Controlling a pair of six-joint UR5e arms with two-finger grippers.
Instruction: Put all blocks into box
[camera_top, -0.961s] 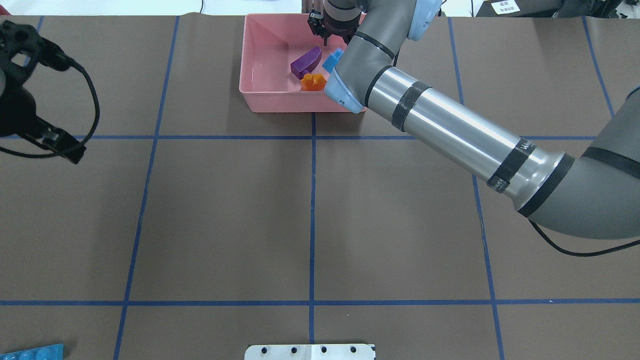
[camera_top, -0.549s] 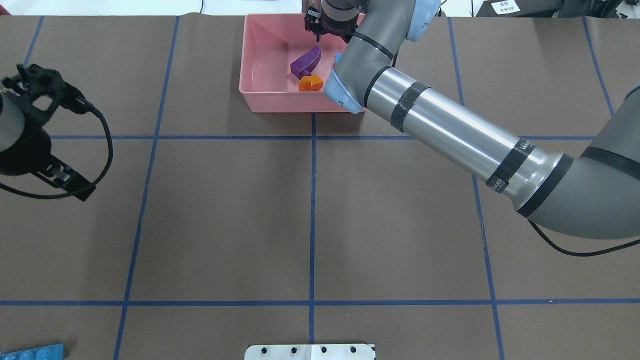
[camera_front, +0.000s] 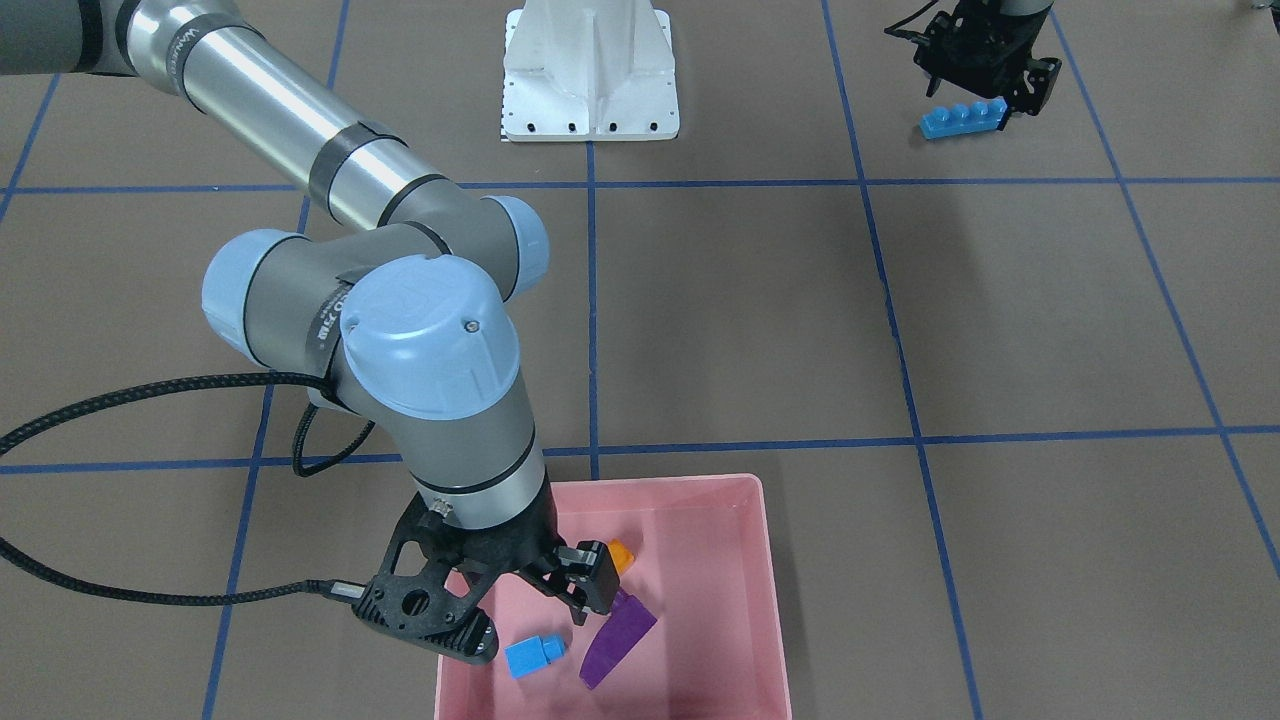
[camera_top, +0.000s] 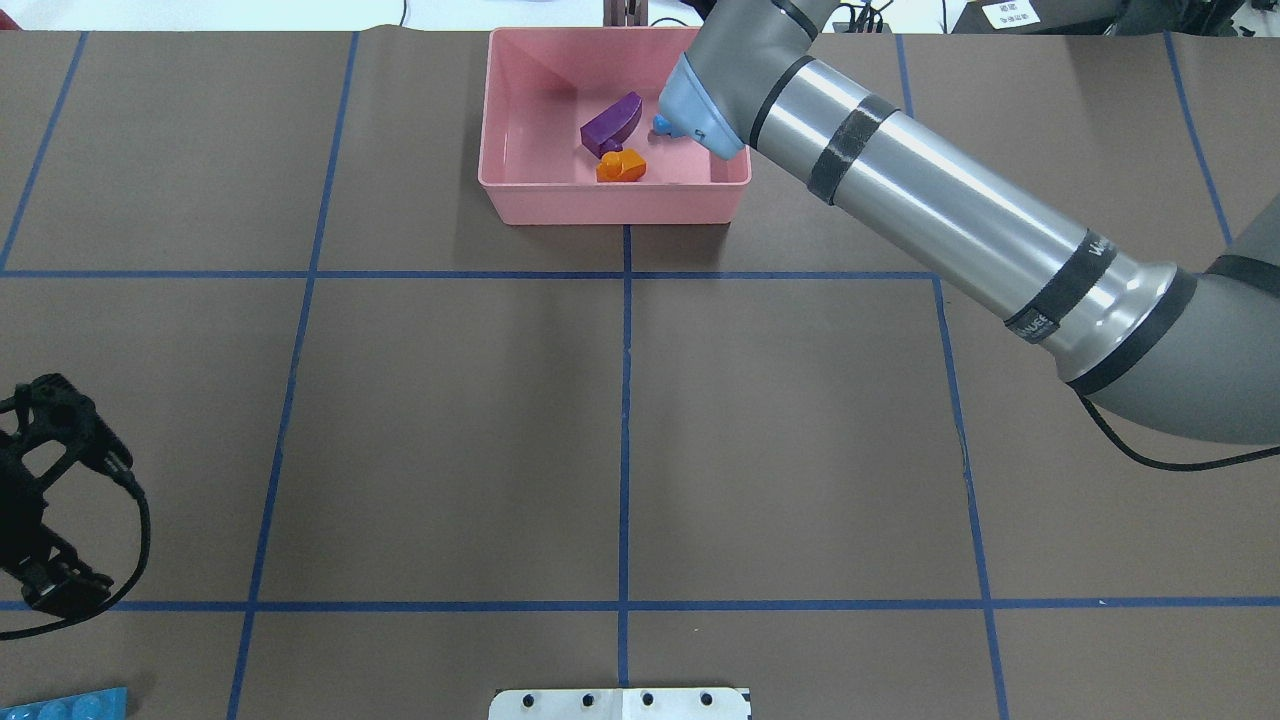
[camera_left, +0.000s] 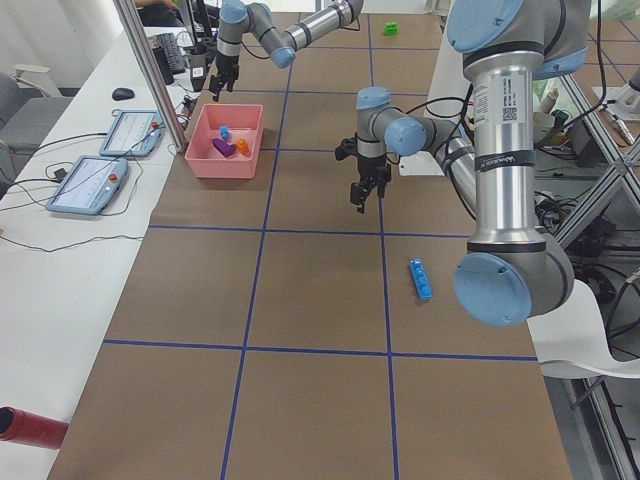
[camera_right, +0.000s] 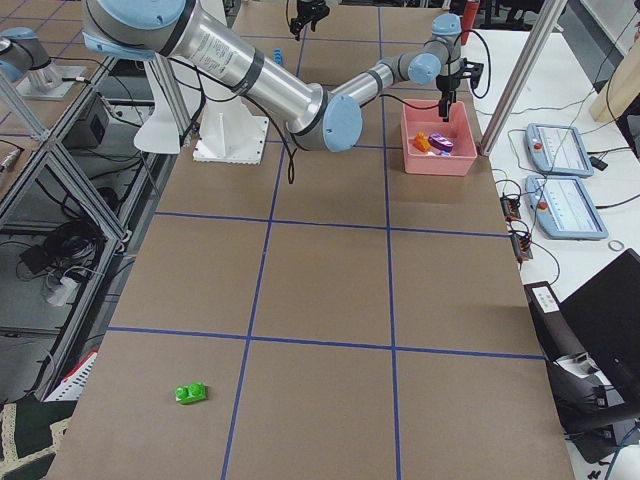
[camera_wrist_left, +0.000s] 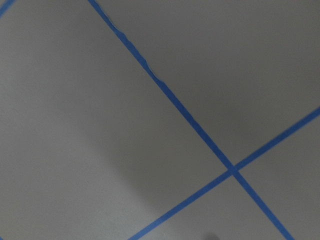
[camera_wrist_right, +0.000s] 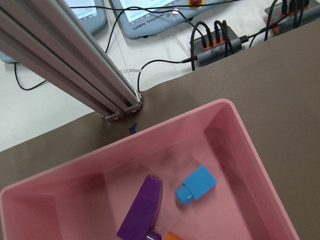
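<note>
The pink box stands at the table's far edge. In it lie the purple wedge, the orange block and the small blue cube, which my right arm partly hides in the overhead view. My right gripper hangs open and empty just above the box's inside. The long blue bar lies on the table near my base. My left gripper hovers above it, open and empty. The green block lies far off on my right side.
The white metal base sits at the table's near edge. An aluminium post rises just beyond the box, with control pendants and cables behind it. A red cylinder lies at the far left corner.
My left gripper has moved back toward my base, to above the long blue bar. My right wrist has risen higher above the box.
</note>
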